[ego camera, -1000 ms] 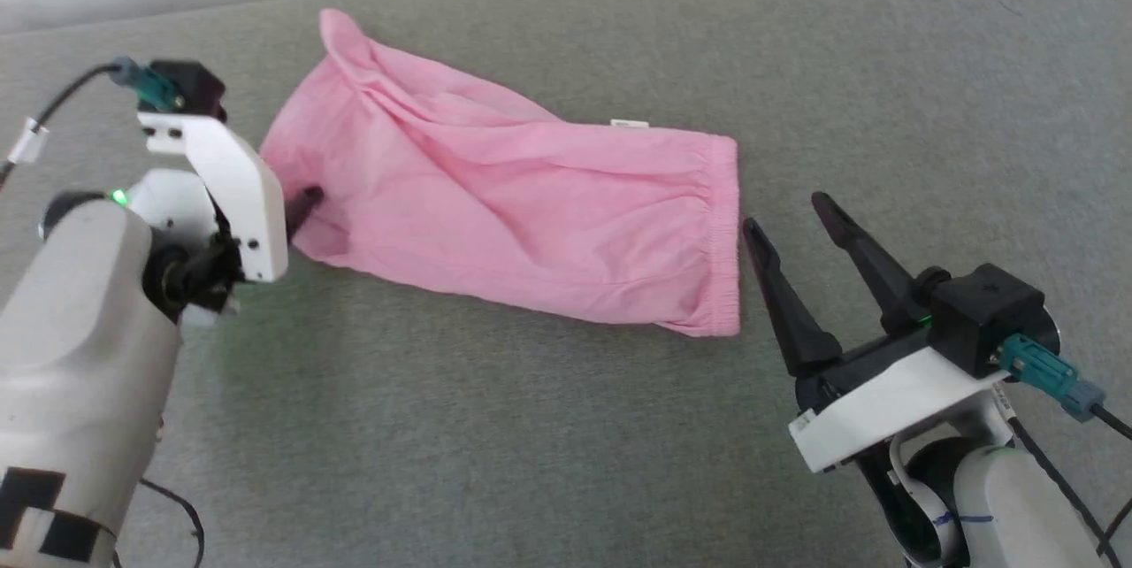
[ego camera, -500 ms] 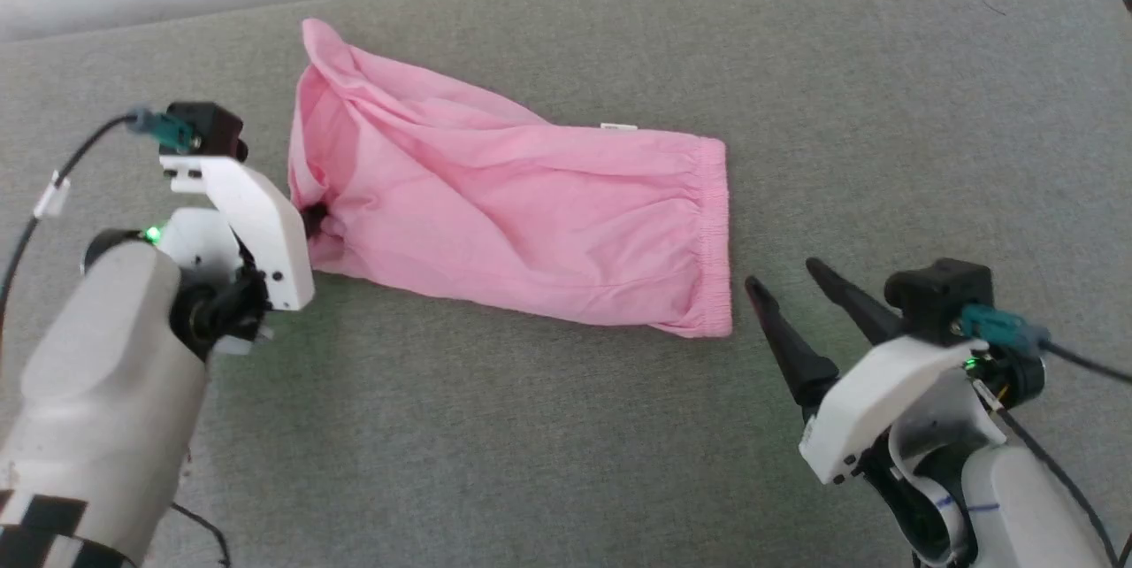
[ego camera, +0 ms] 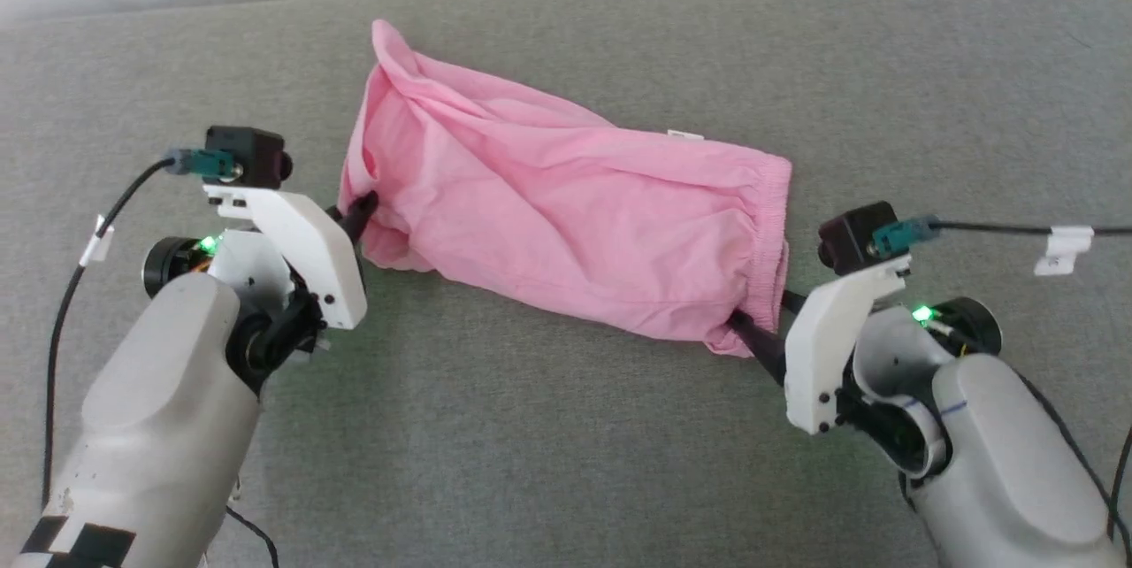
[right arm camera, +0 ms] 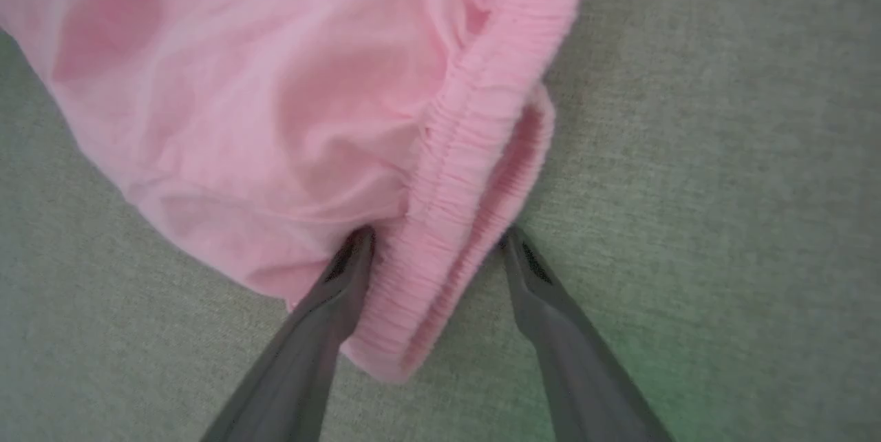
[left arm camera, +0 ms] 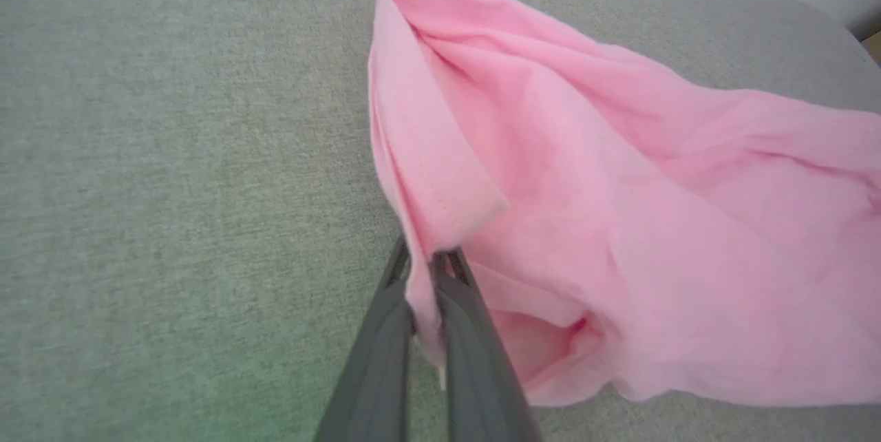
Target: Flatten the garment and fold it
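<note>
Early going here: the one pink garment [ego camera: 566, 232] lies rumpled across the middle of the grey cloth surface [ego camera: 566, 462], nearer its far edge, with one white tag [ego camera: 685, 135] on its far side, and nothing looks flattened or folded yet. Two grippers are on it: the left gripper [left arm camera: 423, 263] has its jaws clenched on the stitched hem at the garment's left end. The right gripper [right arm camera: 437, 235] has its jaws spread, straddling the gathered elastic edge at the right end without pinching it, so by my read that grab, the stretch flat and the fold all remain.
</note>
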`<state>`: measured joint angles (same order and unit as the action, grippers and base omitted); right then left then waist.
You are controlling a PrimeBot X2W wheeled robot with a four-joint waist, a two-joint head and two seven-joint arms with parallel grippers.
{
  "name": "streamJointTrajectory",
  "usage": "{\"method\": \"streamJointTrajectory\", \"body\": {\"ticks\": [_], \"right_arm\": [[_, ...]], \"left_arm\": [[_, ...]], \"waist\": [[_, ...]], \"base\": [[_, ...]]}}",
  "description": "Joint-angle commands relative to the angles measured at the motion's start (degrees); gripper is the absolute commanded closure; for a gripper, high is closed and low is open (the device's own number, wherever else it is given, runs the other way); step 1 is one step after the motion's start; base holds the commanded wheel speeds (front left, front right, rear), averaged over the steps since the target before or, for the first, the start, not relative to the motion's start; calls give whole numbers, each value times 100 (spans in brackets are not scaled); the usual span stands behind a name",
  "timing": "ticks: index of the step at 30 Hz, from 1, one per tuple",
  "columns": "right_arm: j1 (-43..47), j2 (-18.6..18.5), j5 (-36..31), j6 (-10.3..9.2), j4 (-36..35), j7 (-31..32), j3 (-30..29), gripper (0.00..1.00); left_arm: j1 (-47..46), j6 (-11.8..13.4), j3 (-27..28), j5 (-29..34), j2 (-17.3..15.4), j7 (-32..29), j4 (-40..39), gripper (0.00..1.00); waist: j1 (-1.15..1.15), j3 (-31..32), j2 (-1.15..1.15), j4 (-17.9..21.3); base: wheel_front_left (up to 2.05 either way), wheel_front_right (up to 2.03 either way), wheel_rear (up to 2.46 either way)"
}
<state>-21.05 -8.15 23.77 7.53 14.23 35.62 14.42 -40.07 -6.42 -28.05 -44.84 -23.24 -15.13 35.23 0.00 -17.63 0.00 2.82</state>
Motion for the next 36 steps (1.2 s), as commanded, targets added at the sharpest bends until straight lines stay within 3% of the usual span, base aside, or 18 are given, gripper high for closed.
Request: {"method": "streamJointTrajectory", "body": {"ticks": [1, 3, 5, 10, 13, 19, 24, 28, 29, 30, 31, 32, 36], "right_arm": [[10, -2, 89, -4, 253, 194, 143, 0], [-19, -11, 243, -4, 449, 395, 303, 65], [-24, -52, 379, -4, 573, 578, 438, 100], [-54, -250, 552, -4, 358, 339, 429, 100], [46, -400, 557, -4, 12, 44, 252, 100], [786, -603, 544, -4, -683, -44, -282, 100], [1566, -567, 523, -4, -981, 189, -669, 100], [2033, -439, 477, -4, -1043, 242, -915, 100], [2126, -391, 465, -4, -1057, 238, -949, 78], [2200, -350, 446, -4, -1080, 217, -971, 42], [2268, -326, 401, -4, -1111, 172, -986, 0], [2337, -293, 375, -4, -1147, 137, -986, 0], [2571, -192, 274, -4, -1487, -178, -1004, 0]], "left_arm": [[110, 32, -6, 56, 10, 61, -58, 100], [168, 31, -17, 56, 8, 108, -133, 100], [238, 33, -19, 52, 5, 173, -218, 100], [509, 107, -6, 115, -33, 502, -598, 100], [867, 274, 26, 192, -133, 745, -994, 100], [2110, 874, 110, 263, -413, 1014, -2135, 100], [3357, 1439, 160, 81, -516, 954, -2976, 100], [4010, 1594, 79, -91, -392, 987, -3272, 100], [4098, 1582, 40, -135, -323, 1008, -3274, 100], [4148, 1570, 9, -155, -261, 1049, -3249, 100], [4176, 1563, -6, -182, -183, 1102, -3197, 62], [4187, 1543, -27, -191, -122, 1156, -3138, 0], [4139, 1558, 33, -38, -13, 1607, -3004, 0]], "waist": [[0, 1, 0, -94], [0, 23, 0, -130], [0, 63, 0, -155], [0, 240, 0, -226], [0, 407, 0, -270], [0, 806, 0, -384], [0, 998, 0, -474], [0, 1081, 0, -555], [0, 1086, 0, -563], [0, 1091, 0, -570], [0, 1100, 0, -581], [0, 1108, 0, -585], [0, 1187, 0, -582]], "base": [[0, 0, 0], [0, 0, 0], [0, 0, 0], [0, 0, 0], [0, 0, 0], [0, 0, 0], [0, 0, 0], [0, 0, 0], [0, 0, 0], [0, 0, 0], [0, 0, 0], [0, 0, 0], [0, 0, 0]]}}
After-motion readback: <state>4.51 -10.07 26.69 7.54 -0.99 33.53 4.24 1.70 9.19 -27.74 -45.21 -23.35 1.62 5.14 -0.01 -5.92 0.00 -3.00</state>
